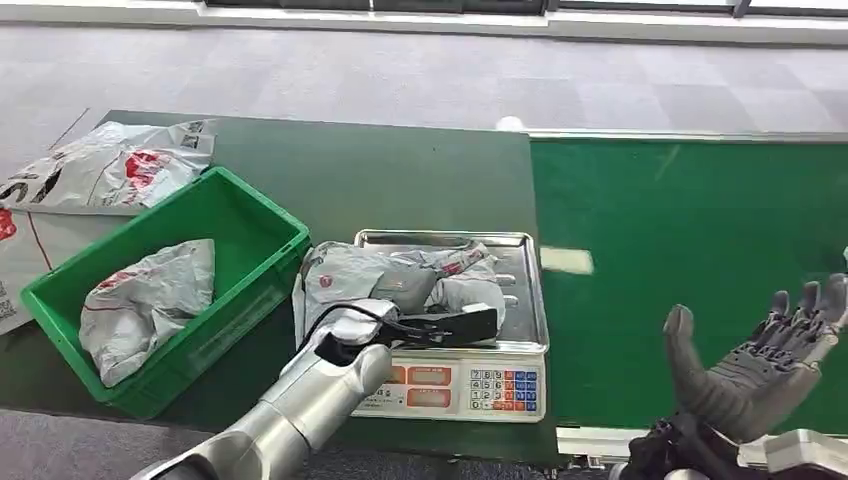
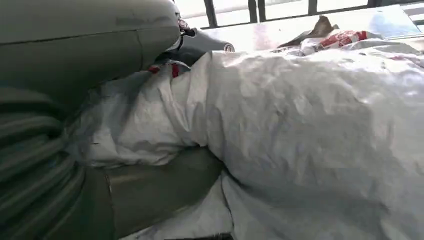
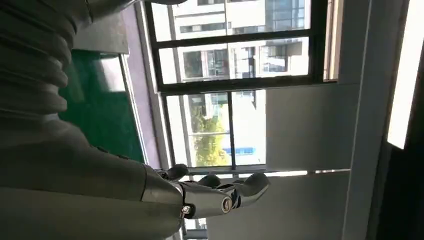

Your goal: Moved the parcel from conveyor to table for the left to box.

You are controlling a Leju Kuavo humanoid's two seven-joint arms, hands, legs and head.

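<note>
Two silver robot arms reach in over a dark green table with a bright green conveyor belt [image 1: 690,250] to its right. A crumpled grey plastic mailer parcel with red print [image 1: 395,275] lies on the steel tray of a white electronic weighing scale [image 1: 525,300] standing on the table. The left hand [image 1: 400,325] rests at the parcel's near edge; in the left wrist view its thick grey thumb presses against the wrinkled plastic, but whether the fingers have fully closed on the parcel I cannot tell. The right hand [image 1: 765,355] hovers over the belt with fingers spread, holding nothing. A green plastic crate [image 1: 250,215] sits just left of the scale, with another grey mailer bag [image 1: 150,300] inside. To box the parcel well, the left hand probably needs a firm pinch on a thick fold, then a lift high enough to clear the crate's rim.
</note>
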